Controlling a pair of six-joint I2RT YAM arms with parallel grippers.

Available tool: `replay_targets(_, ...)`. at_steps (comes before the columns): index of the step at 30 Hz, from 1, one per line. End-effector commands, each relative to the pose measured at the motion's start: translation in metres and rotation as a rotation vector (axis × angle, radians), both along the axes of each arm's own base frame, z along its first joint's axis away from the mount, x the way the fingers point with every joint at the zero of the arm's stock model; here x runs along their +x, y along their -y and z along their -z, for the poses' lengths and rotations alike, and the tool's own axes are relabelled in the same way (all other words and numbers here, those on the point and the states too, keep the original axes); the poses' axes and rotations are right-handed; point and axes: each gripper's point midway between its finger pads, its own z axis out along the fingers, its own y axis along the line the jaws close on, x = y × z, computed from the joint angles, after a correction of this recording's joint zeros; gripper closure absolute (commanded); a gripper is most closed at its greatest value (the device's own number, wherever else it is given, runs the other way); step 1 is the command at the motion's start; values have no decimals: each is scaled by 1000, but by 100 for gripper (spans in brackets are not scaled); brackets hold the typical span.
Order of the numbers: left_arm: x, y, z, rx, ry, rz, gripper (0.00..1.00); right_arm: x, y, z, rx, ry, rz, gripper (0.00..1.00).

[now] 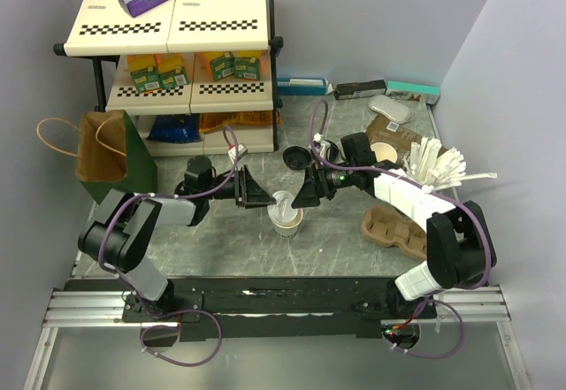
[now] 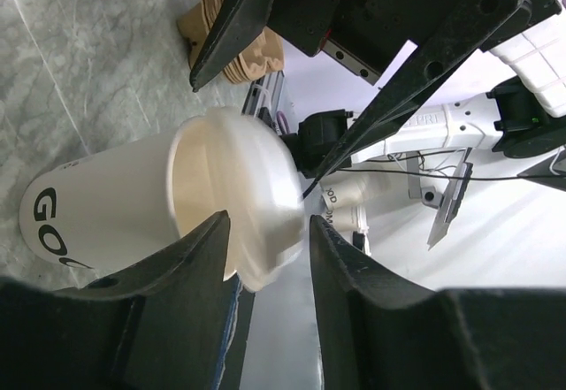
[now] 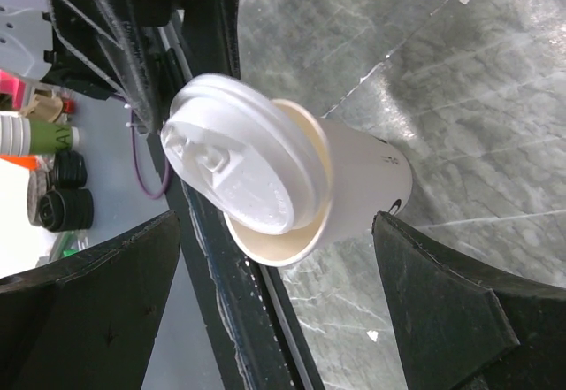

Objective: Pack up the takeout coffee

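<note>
The white paper cup (image 1: 287,222) stands upright at the middle of the table (image 1: 221,248), with a white lid (image 3: 239,164) tilted on its rim so that the pale inside shows under the raised edge.

The left gripper (image 2: 268,222) reaches in from the cup's 10 o'clock. Its jaws are drawn narrow, and in the left wrist view the lid's raised edge sits right between the two fingers (image 2: 190,257), apparently pinched there. The cup body lies outside those jaws.

The right gripper (image 3: 276,222) comes in from the cup's 1 o'clock with its jaws spread wide. In the right wrist view the cup and lid lie in the gap between its fingers (image 3: 442,319), clear of both.

The brown pulp cup tray (image 1: 393,229) lies at the cup's 3 o'clock, well apart from it.
</note>
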Motion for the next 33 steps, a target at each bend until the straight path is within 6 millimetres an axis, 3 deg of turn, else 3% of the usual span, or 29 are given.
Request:
replay_targets(1,9,0,-16,8,88,-15,52,16,-3,-10,6,57,16,5)
replay_targets(16,27,-4,2,169,154,-63,46,18,-3,-2,-25,52,28,6)
replay_targets(33,17,16,8,231,228,13,45,17,-2,3,-46,44,26,7)
